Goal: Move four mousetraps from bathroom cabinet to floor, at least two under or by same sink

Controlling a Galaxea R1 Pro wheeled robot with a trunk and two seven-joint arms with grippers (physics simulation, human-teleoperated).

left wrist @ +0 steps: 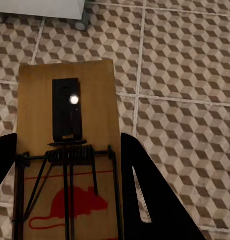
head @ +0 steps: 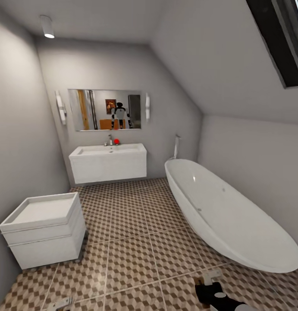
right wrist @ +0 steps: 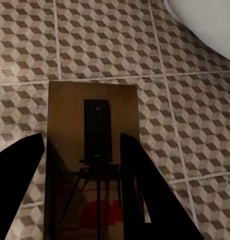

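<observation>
A: While we face the far wall, what do we have on the left side of the bathroom floor [head: 136, 242]?

B: Near the left wall stands a low white box-like unit [head: 44, 231] on the cube-patterned tiles. Further back, against the far wall, hangs the sink [head: 108, 162], with a tap [head: 110, 139] and a small red thing [head: 117, 141] at its back edge. Above it is a mirror [head: 105, 109] between two wall lights.

A: And our left gripper [left wrist: 65, 195]?

B: In the left wrist view its dark fingers [left wrist: 150, 195] sit on either side of a mousetrap [left wrist: 70, 150], pressed to the board's long edges, so we are clamped on it. The board is held above the tiles, its red mouse print and wire spring toward us, the black plate toward its far end. A corner of the white unit shows beyond it.

A: Moving right?

B: In the head view the right gripper [head: 209, 288] is at the bottom edge, over the tiles beside the white bathtub [head: 226, 216] along the right wall. In the right wrist view its fingers [right wrist: 145, 195] flank a second mousetrap [right wrist: 92, 165], which lies in shadow; the right finger touches the board's edge, but the left finger stands slightly off it. We are holding it above the floor, with the tub's rim at the far corner.
</observation>
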